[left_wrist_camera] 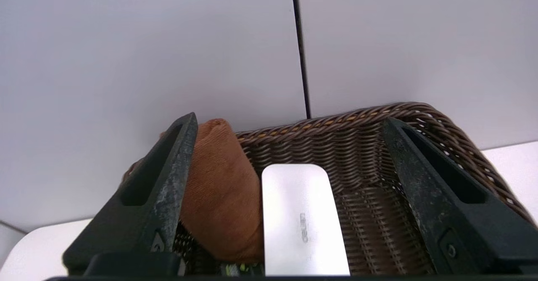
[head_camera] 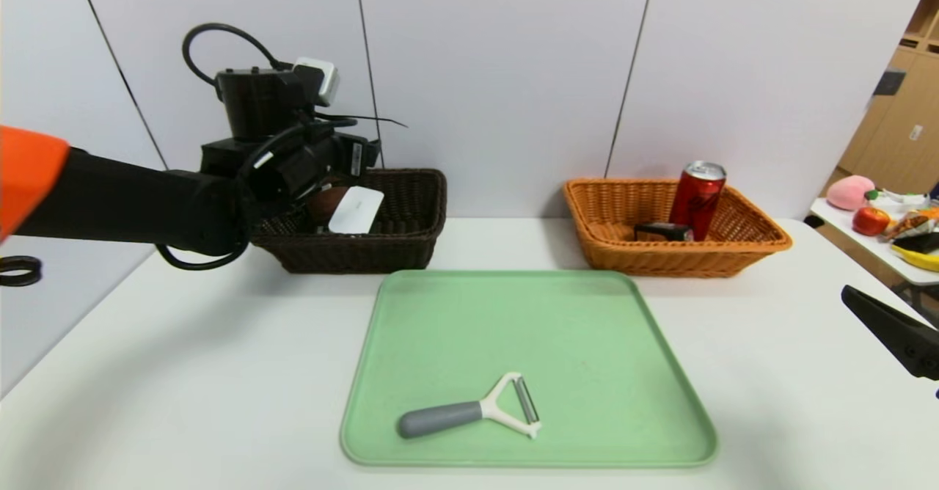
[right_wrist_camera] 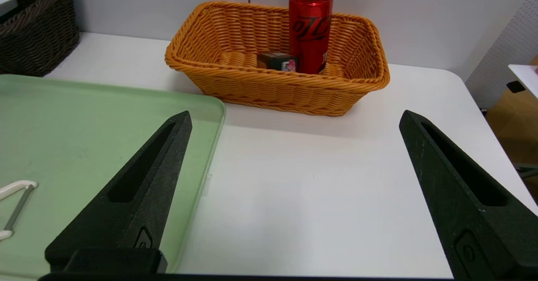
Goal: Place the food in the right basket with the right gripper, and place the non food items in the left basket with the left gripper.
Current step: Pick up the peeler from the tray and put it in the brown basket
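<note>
Left gripper (left_wrist_camera: pixel 290 121) fingers apart over the basket (left_wrist_camera: pixel 441 121), case (left_wrist_camera: pixel 300 218) loose between them: lift straight up, then fetch the peeler (head_camera: pixel 477 408).

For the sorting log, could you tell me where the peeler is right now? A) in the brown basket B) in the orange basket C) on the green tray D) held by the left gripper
C: the peeler lies flat on the green tray, clear of both baskets and both grippers.

Lab or test room: bare grey wall panels (head_camera: pixel 506 72) standing behind a white table (head_camera: pixel 183 373); side table (head_camera: pixel 873 244) at 3 o'clock holding toy fruit (head_camera: pixel 870 220).
</note>
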Robot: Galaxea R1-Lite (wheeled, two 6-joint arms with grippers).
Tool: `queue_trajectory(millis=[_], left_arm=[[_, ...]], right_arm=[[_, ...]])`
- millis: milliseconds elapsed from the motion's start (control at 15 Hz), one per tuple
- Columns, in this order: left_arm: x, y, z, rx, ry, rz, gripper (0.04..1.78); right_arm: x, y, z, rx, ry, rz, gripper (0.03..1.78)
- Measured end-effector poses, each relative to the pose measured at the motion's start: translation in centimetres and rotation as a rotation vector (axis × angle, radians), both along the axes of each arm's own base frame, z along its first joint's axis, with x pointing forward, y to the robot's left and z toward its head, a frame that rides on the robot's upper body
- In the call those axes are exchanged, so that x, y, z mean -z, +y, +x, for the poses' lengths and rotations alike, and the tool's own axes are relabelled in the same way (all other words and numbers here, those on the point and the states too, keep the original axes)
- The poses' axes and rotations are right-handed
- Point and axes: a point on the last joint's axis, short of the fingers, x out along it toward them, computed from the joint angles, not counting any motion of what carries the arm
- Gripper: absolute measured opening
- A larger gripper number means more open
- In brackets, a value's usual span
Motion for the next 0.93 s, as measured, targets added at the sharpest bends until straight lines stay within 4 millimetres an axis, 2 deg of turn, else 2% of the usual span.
queue_trajectory(millis=[200, 467, 733, 933], left_arm=[[-2.5, -0.3, -5.5, 0.137, 0.092, 0.047, 1.61], [-3.0, 0.3, -12.9, 0.558, 0.245, 0.370, 1.65], [-1.4, 1.6, -18.0, 0.965, 0.299, 0.746, 1.67], [-0.4, 1.6, -19.9, 1.063, 0.329, 0.887, 1.67]], right_arm=[[0.3, 0.0, -0.1, 0.000, 0.006, 0.000, 1.71], [0.4, 0.0, -0.3, 0.000, 0.008, 0.000, 1.71], [0.4, 0.0, -0.5, -0.001, 0.002, 0.001, 1.71], [0.5, -0.1, -0.6, 0.000, 0.000, 0.003, 1.71]])
